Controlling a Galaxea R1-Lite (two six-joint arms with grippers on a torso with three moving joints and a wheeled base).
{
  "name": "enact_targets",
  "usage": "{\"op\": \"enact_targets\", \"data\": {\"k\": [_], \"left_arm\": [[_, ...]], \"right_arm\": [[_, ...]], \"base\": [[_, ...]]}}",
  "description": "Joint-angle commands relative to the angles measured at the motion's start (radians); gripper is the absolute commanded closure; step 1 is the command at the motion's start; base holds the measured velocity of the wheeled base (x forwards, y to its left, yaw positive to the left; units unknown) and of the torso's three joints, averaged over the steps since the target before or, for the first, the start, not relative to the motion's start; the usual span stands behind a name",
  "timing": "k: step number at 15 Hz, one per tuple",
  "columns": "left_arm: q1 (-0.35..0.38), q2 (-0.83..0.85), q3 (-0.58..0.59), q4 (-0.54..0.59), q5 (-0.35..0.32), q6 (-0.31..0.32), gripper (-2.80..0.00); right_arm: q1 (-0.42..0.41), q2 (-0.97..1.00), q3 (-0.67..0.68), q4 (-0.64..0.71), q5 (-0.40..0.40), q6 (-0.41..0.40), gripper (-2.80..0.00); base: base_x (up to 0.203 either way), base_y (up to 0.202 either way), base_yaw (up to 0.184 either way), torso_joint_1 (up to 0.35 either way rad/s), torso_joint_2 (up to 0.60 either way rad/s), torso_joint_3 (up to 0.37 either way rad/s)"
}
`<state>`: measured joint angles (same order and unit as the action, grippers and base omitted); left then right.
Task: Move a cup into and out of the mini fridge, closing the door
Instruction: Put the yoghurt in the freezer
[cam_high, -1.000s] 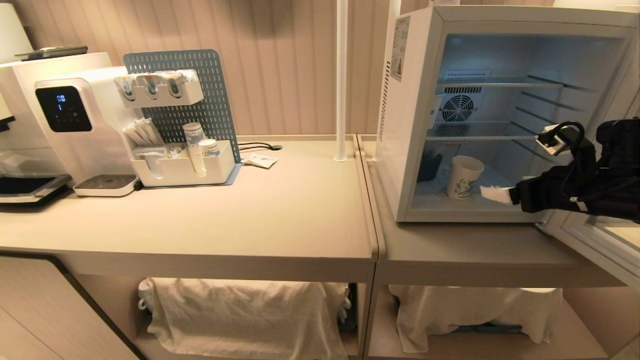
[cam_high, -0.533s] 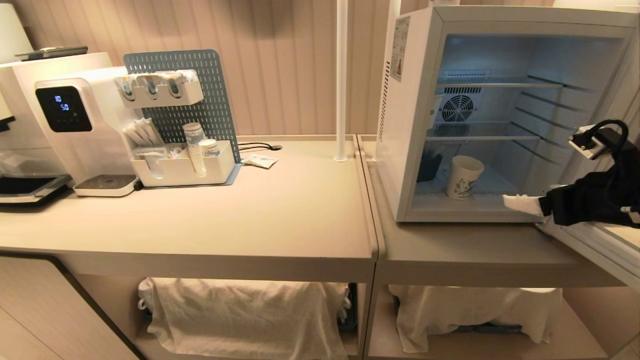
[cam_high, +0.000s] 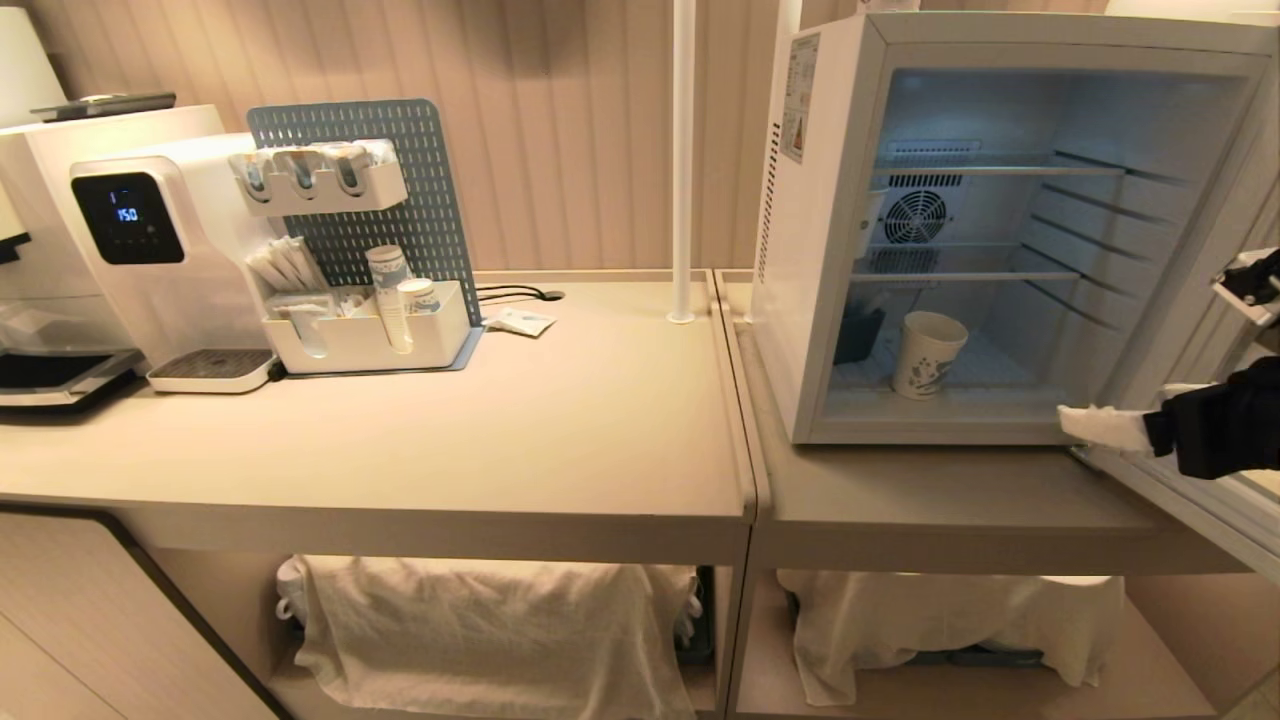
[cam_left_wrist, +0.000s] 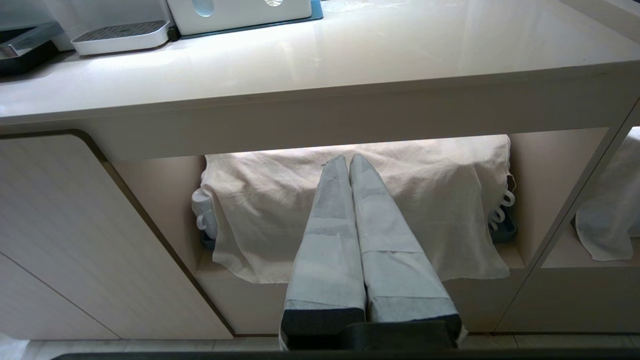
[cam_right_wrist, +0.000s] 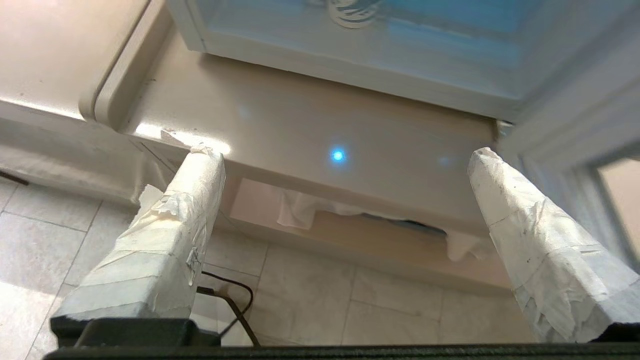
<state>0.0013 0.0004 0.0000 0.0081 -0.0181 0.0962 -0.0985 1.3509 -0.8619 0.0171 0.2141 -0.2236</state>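
Note:
The cup, white with a blue print, stands upright on the floor of the mini fridge. The door is swung open to the right. My right gripper hangs open and empty just outside the fridge's lower right front corner, well to the right of the cup. In the right wrist view the right gripper has its taped fingers spread wide over the counter edge below the fridge, next to the door. My left gripper is shut and empty, parked low in front of the counter's lower shelf.
A white water dispenser and a pegboard organiser with stacked paper cups stand at the counter's back left. A white pole rises beside the fridge. Cloth-covered crockery fills the shelves below. A cable lies on the tiled floor.
My right gripper has drawn back out of the fridge opening, moving right and away from the cup. The cup stays standing inside. The left arm has not moved.

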Motion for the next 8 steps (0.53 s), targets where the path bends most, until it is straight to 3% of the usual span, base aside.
{"op": "enact_targets", "data": {"k": [1, 5, 8], "left_arm": [[0.000, 0.000, 0.000, 0.000, 0.000, 0.000, 0.00], [0.000, 0.000, 0.000, 0.000, 0.000, 0.000, 0.00], [0.000, 0.000, 0.000, 0.000, 0.000, 0.000, 0.00]], "right_arm": [[-0.004, -0.062, -0.041, 0.053, -0.007, 0.000, -2.80], [0.000, -0.109, -0.132, 0.054, 0.002, 0.005, -2.80], [0.042, -0.114, -0.197, -0.045, 0.011, 0.006, -2.80]], "base": [[0.000, 0.000, 0.000, 0.000, 0.00, 0.000], [0.000, 0.000, 0.000, 0.000, 0.00, 0.000], [0.000, 0.000, 0.000, 0.000, 0.00, 0.000]]}}
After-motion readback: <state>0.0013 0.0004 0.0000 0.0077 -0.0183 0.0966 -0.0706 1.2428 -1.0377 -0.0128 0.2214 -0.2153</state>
